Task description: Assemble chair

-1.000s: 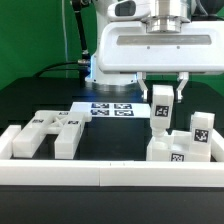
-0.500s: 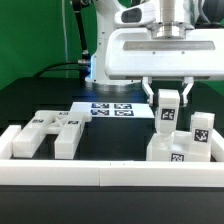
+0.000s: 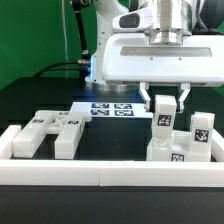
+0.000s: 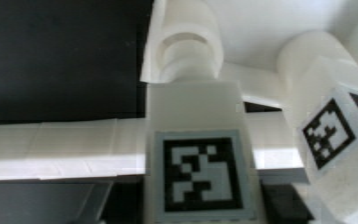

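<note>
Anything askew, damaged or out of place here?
Nothing stands out. The gripper holds a white tagged part upright over the chair blocks on the exterior view's right; the other chair piece lies flat, intact, behind the front rail.

A matte black counter (image 3: 115, 138) fills the middle of the exterior view, and a thin flat white marker board (image 3: 110, 108) printed with black square tags lies toward its far side. Long white plastic border rails (image 3: 100, 172) run along the near edge and up the exterior view's left. A green backdrop (image 3: 35, 40) stands behind.
</note>
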You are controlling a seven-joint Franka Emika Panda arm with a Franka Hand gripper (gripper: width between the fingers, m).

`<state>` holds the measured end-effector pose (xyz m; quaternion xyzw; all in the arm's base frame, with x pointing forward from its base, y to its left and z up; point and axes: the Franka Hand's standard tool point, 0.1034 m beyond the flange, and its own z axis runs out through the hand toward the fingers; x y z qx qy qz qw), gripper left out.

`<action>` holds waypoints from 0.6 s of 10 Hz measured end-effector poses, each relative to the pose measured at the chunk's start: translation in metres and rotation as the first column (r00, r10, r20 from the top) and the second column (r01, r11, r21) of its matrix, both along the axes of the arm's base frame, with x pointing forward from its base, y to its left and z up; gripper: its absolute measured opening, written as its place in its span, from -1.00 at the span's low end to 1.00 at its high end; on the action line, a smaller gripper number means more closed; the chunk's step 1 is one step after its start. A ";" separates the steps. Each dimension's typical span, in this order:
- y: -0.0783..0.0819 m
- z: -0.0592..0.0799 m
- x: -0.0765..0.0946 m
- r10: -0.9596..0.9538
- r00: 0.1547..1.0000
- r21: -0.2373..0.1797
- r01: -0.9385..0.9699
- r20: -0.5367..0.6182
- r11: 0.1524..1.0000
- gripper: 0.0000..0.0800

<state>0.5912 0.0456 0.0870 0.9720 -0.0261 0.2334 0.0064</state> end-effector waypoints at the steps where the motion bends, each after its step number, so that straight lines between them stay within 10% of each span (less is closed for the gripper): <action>1: 0.000 -0.002 -0.001 0.000 1.000 -0.001 0.000 -0.003 1.000 -0.27; 6: 0.001 -0.010 -0.003 0.010 1.000 -0.013 -0.010 0.020 1.000 -0.27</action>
